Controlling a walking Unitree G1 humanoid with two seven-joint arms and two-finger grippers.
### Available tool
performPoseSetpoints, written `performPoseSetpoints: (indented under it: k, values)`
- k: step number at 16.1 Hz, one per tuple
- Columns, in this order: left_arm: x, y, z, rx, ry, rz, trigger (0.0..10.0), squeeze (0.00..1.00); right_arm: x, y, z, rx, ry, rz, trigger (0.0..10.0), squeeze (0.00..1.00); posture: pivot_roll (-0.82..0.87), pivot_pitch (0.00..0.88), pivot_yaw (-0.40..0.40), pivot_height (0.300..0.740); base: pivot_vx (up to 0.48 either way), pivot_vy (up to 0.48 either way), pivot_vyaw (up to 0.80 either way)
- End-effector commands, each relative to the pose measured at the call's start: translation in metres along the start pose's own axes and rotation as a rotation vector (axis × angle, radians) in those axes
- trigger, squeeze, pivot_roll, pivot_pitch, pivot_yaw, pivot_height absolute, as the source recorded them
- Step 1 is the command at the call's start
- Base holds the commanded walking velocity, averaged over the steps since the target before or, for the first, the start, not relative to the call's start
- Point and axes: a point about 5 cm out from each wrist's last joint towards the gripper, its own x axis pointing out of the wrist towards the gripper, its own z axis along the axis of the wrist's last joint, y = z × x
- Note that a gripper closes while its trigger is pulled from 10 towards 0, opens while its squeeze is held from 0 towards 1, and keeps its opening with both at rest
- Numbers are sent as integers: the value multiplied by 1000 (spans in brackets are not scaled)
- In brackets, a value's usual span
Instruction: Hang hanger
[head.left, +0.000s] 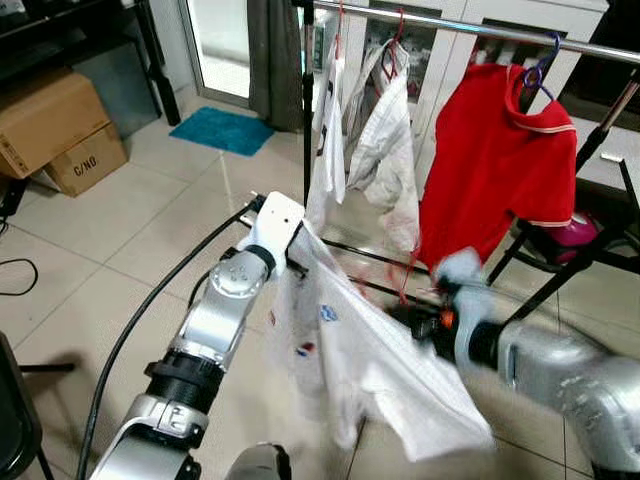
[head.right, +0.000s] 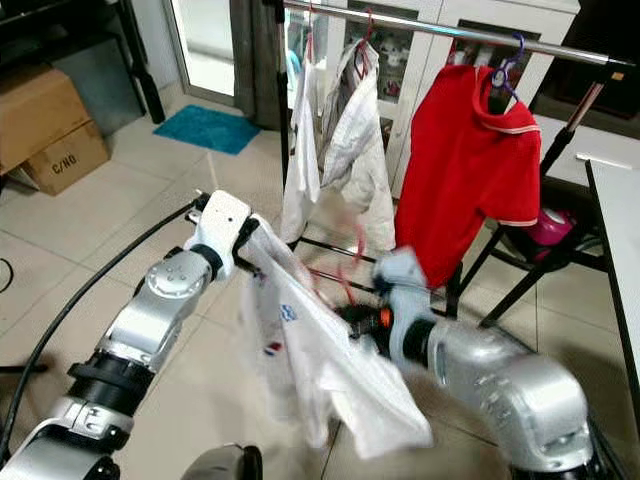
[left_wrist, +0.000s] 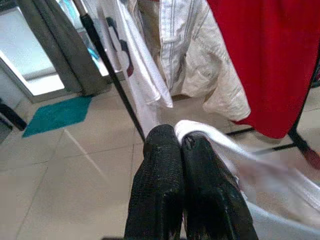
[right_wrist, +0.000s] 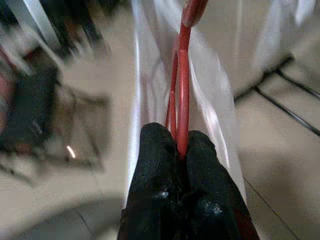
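Tiled room, silver metal clothes rail (head.left: 480, 30) at 12 o'clock carrying a red polo shirt (head.left: 495, 165) and pale garments; teal mat (head.left: 220, 130) at 10 o'clock. The thin red plastic hanger (right_wrist: 182, 80) is low, centre, below the rail, draped in a white printed T-shirt (head.left: 370, 370). Right gripper (right_wrist: 181, 150) pinches the hanger's stem, fingers tight. Left gripper (left_wrist: 181, 145) is clamped on the shirt's white fabric at 9 o'clock. Likely light, floppy cloth, stiff but slippery hanger; best held by the neck under the hook.
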Motion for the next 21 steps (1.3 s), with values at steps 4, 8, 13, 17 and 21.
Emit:
performPoseSetpoints:
  k: [4, 8, 13, 17, 21]
  values:
    - [0, 0, 6, 19, -11, -5, 0, 0, -3, -27, 17, 39, -133, -243, 10000, 0, 19, 10, -8, 740, 0, 0, 0]
    - [-2, -12, 9, -22, -36, -58, 0, 0, 7, -29, 23, 90, -219, -347, 10000, 0, 24, 13, -13, 740, 0, 0, 0]
    - [-6, -30, 7, -57, -25, -94, 0, 0, 9, -30, 31, 79, -275, -384, 10000, 0, 21, 17, -6, 740, 0, 0, 0]
    - [-2, -11, 15, -57, -61, 9, 0, 0, 13, -16, 33, 45, -272, -299, 10000, 0, 20, 18, -5, 740, 0, 0, 0]
    - [0, -4, 16, -44, -52, 23, 10000, 0, 14, -13, 32, 33, -266, -271, 10000, 0, 19, 17, -5, 740, 0, 0, 0]
